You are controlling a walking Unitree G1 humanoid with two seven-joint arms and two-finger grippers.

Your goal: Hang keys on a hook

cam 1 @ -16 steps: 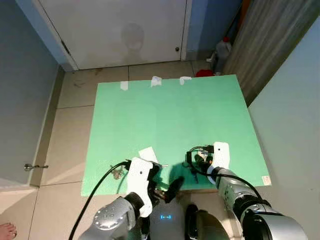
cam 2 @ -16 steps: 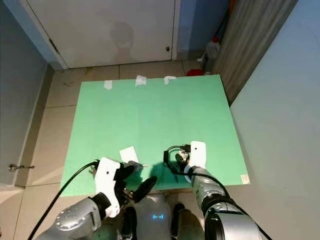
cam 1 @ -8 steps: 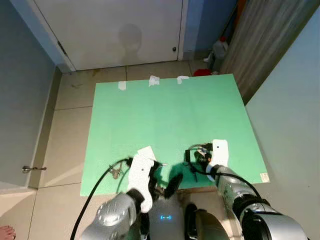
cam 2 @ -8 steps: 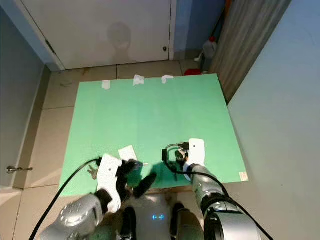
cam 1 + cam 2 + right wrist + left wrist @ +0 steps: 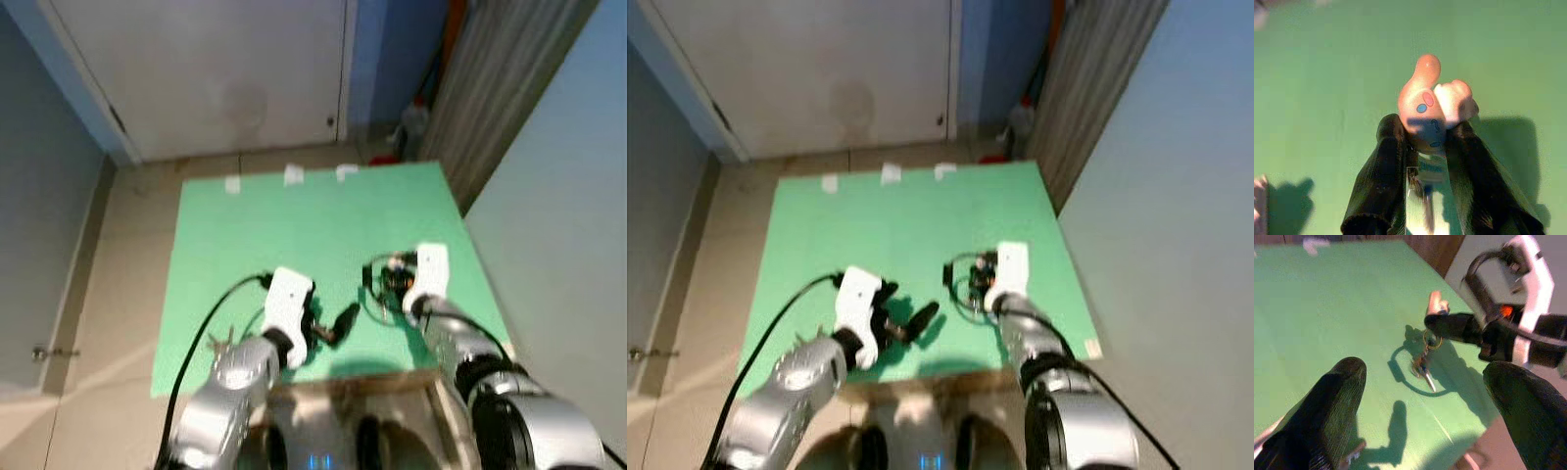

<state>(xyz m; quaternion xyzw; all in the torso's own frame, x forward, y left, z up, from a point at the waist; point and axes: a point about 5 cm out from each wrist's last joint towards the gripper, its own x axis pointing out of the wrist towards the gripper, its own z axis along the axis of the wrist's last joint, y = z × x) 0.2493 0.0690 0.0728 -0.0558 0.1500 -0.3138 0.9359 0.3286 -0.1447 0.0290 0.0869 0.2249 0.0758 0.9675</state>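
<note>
Right wrist view: right gripper [image 5: 1427, 147] clamps pink rubbery figure keychain [image 5: 1426, 110]; light metal keys [image 5: 1422, 368] dangle loose at 6 o'clock. Left gripper [image 5: 1425, 401] spread wide, empty. Best hold: charm.

You've got a green mat [image 5: 294, 225] under both grippers, laid on a table top [image 5: 127, 235]. Ahead of the left gripper [image 5: 331, 326], three white tape bits [image 5: 292, 175] sit along the mat's far edge, and past them stands a white door [image 5: 216, 78]. Ahead and outward of the right gripper [image 5: 387, 284], a bottle [image 5: 413, 119] stands in the corner beside a wood-grain panel [image 5: 500, 88]. A white tag [image 5: 1092, 348] lies at the mat's near corner, just outward of the right gripper
</note>
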